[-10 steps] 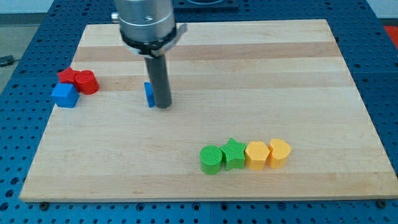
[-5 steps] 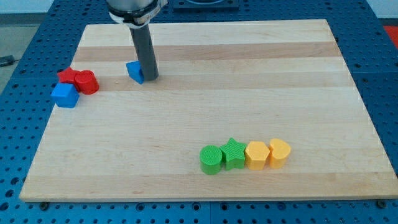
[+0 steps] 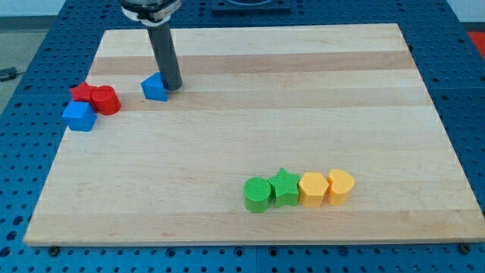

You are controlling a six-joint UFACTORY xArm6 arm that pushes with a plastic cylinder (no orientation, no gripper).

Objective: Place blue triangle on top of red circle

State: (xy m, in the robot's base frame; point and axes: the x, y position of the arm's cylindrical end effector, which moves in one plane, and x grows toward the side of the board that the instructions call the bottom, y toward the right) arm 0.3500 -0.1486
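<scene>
In the one camera view, my tip (image 3: pixel 172 86) is sitting on the bench (image 3: pixel 250 129), touching the right side of the blue triangle (image 3: pixel 154 88). There are no jaws on this arm — only a straight dark rod, so nothing is open or shut and nothing is being held. It can only push.

The blue triangle is lying in the far left part of the bench. The red circle (image 3: pixel 107 100) is sitting to the left of it and a little nearer, with bare wood showing between them. They are near each other but not touching. A red star (image 3: pixel 81 92) is pressing against the red circle's left side, and a blue cube (image 3: pixel 79 116) is sitting just near of the star.

Over on the near right, four blocks are standing in a row, touching — a green circle (image 3: pixel 257 194), a green star (image 3: pixel 284 186), a yellow hexagon (image 3: pixel 312 189) and a yellow heart (image 3: pixel 340 186). They are well apart from the work.

I am judging the job as partly done. The triangle is close to the red circle but is not above it yet, on its far side. What is left is a short push to the left, ending just far of the circle.
</scene>
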